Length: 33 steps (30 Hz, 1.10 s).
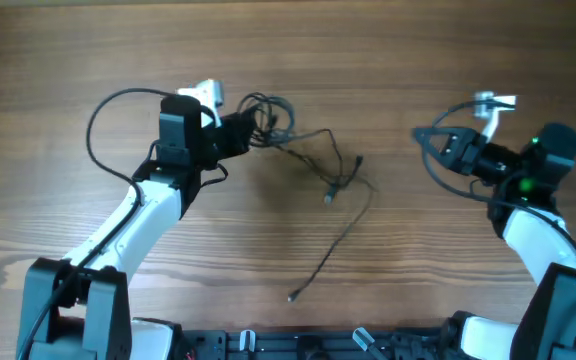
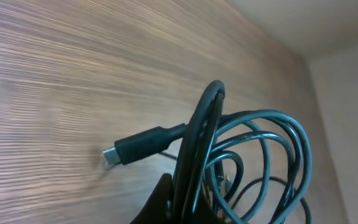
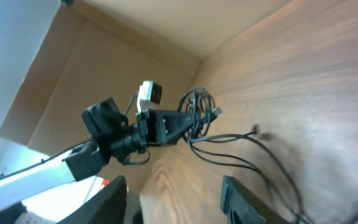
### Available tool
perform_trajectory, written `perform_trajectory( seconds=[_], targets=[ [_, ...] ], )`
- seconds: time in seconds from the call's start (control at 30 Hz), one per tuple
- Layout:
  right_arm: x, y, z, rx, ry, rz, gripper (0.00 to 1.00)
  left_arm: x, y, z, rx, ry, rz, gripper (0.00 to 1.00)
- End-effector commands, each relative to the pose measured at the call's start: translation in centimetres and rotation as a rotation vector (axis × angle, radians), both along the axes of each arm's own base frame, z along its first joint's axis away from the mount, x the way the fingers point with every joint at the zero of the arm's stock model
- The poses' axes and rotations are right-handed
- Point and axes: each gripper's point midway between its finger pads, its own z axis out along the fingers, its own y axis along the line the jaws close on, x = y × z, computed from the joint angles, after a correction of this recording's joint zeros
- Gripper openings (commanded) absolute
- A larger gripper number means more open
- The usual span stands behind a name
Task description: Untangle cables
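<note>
The cables [image 1: 268, 120] are thin black wires, bunched in loops at the back middle of the table. Loose strands [image 1: 343, 225] trail right and forward to a small plug end [image 1: 294, 296]. My left gripper [image 1: 240, 135] is shut on the looped bundle. In the left wrist view the loops [image 2: 272, 124] rise out of the gripper [image 2: 185, 199], and a plug [image 2: 135, 146] sticks out to the left just above the wood. My right gripper [image 1: 430, 150] stands open to the right, apart from the strands. Its fingers [image 3: 114, 199] hold nothing, and the bundle [image 3: 197, 112] lies well to the left.
The wooden table [image 1: 438, 260] carries everything. A thick black arm cord [image 1: 98, 120] loops out at the left arm's side. Both arm bases [image 1: 78, 300] stand at the front edge.
</note>
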Motion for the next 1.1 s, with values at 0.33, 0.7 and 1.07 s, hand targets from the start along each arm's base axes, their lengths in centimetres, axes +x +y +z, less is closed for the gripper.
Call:
perform_trajectory(
  seconds=[0.33, 0.7, 1.07],
  targets=[
    [1.1, 12.6, -2.3, -0.217, -0.113, -0.044, 0.58, -2.1, -3.0, 7.6, 0.372, -0.412, -0.072, 0.04],
    [1.0, 13.5, -5.8, -0.277, 0.096, -0.144, 0.49, -4.0, -4.5, 5.7, 0.424, -0.352, -0.123, 0.04],
    [-0.9, 12.2, -10.6, -0.387, 0.313, -0.155, 0.54, -4.2, 0.6, -3.1, 0.362, 0.101, 0.150, 0.45]
  ],
)
